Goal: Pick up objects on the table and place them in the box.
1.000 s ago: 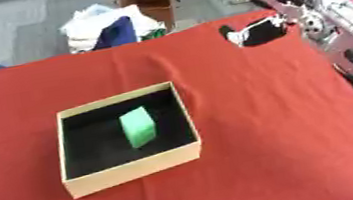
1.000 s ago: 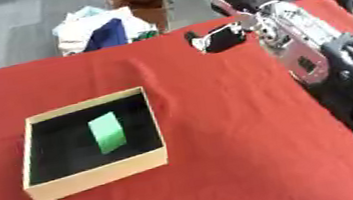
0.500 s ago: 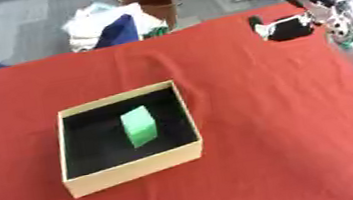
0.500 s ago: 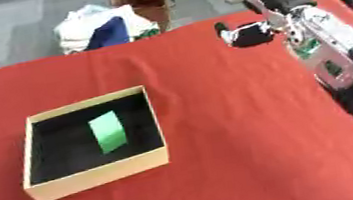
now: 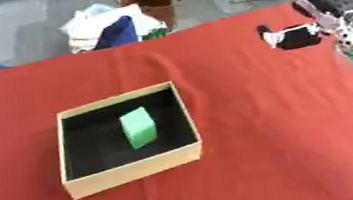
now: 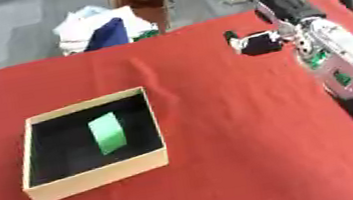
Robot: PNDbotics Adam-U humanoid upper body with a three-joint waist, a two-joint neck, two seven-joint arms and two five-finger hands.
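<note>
Since a second ago the right hand [image 6: 261, 42] has drawn back toward the far right of the table [image 5: 252, 161], away from the box [image 5: 134, 168]; the view has not shifted, and the box with its green block [image 5: 138, 127] lies as it did; the hand is blurred, a dark and white shape at the end of the arm that comes in from the upper right, and whether its fingers are curled or straight cannot be told; it shows above the red cloth near the far right edge, well apart from the box.

The red cloth runs bare in front of the box to the near edge and bare on the right between the box and the arm; the far edge of the table lies just beyond the hand, and the right edge slants down under the forearm.

The box is a shallow oblong one, tan walls and a black inside, left of the table's middle; the green block stands in it near the middle, tilted, clear of the walls.

Beyond the far edge, on the grey floor, lie a heap of white and blue cloth [image 5: 106, 26] and a brown carton [image 5: 153, 0]; the left hand shows in neither view.
</note>
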